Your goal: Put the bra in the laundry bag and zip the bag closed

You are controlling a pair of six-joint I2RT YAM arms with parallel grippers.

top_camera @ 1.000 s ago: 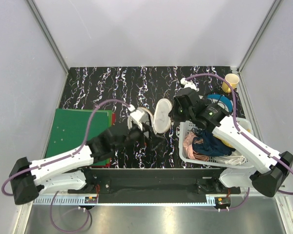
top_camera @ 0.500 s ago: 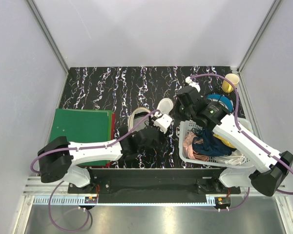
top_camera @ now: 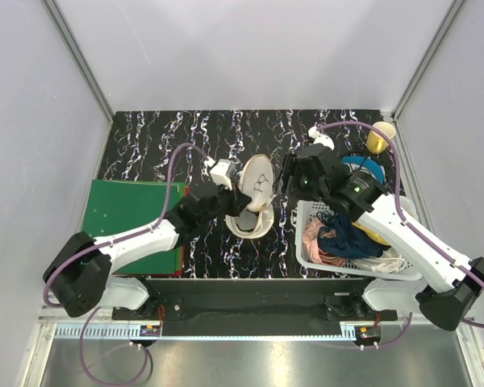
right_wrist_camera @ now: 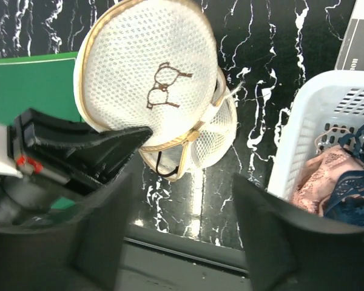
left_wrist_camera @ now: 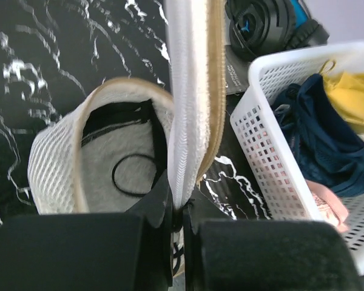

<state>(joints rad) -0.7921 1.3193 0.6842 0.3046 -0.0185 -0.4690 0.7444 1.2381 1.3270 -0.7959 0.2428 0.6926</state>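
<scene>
Gripping: my left end effector point(left_wrist_camera: 177, 211) is clamped on the edge of the laundry bag point(top_camera: 256, 197), on its raised half.
My right end effector point(right_wrist_camera: 181, 188): fingers apart, nothing between them, above the bag.
Bag's place: centre of the top view, on the worktop point(top_camera: 161, 133), just left of the white basket point(top_camera: 304, 234).
Left wrist view alone: raised half seen edge-on; the lower half's inside, with dark fabric point(left_wrist_camera: 118, 115) and a thin black loop point(left_wrist_camera: 133, 176).
Right wrist view: the raised half's domed outside, with the glasses mark point(right_wrist_camera: 168, 82), upper left of frame.
</scene>
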